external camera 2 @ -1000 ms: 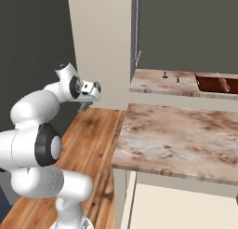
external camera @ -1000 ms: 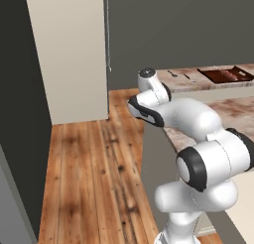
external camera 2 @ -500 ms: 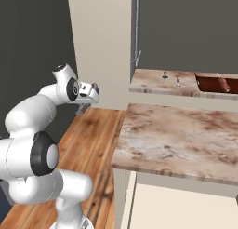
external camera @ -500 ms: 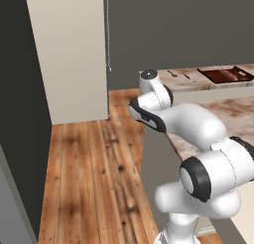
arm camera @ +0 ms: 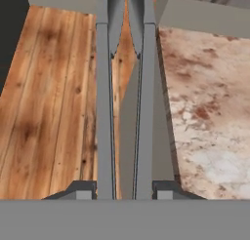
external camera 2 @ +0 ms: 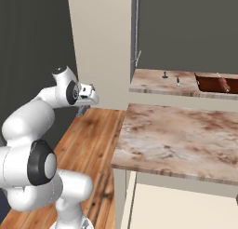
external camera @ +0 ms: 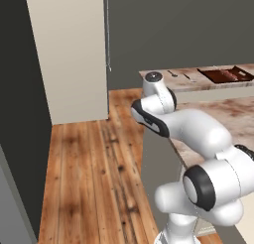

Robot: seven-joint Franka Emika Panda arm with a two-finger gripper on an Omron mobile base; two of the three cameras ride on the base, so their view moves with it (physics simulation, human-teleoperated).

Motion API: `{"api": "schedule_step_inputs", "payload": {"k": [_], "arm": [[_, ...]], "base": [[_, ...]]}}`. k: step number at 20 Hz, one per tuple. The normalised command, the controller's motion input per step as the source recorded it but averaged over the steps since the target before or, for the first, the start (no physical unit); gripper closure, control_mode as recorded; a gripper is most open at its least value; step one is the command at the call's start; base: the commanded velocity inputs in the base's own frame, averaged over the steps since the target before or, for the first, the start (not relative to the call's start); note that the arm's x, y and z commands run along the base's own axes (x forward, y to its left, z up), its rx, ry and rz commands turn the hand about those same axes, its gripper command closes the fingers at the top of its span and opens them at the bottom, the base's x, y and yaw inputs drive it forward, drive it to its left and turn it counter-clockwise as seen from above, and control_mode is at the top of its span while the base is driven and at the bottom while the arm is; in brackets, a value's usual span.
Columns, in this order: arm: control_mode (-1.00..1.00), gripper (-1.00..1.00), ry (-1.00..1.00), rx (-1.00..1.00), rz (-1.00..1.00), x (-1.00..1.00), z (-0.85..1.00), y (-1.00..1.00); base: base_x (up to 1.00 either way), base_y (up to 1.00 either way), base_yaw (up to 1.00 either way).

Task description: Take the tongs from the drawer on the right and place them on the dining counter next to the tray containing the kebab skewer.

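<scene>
The gripper [arm camera: 124,191] fingers are empty, pointing toward twelve o'clock over the dining counter [external camera 2: 186,135] edge, and could clip it before reaching the tray [external camera 2: 216,84].

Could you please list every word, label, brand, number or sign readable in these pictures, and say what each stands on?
None: no readable text shows on the dining counter, the tray, the gripper, or the wooden floor.
</scene>
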Motion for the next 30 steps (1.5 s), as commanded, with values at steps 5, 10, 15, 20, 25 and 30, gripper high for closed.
{"api": "schedule_step_inputs", "payload": {"k": [5,10,15,20,25,30], "arm": [[-1.0,1.0,0.0,0.0,0.03,-0.06,0.0,0.0],[-1.0,1.0,0.0,0.0,0.0,-0.14,0.0,0.0],[-1.0,1.0,0.0,0.01,0.0,-0.09,-0.01,-0.04],[-1.0,1.0,0.0,0.01,0.0,-0.29,0.0,-0.12],[-1.0,1.0,0.0,0.03,0.0,-0.35,0.0,-0.14],[-1.0,1.0,0.0,0.03,0.0,-0.32,0.0,-0.12]], "base": [[0.0,0.0,0.0],[0.0,0.0,0.0],[0.0,0.0,0.0],[0.0,0.0,0.0],[0.0,0.0,0.0],[0.0,0.0,0.0]]}}
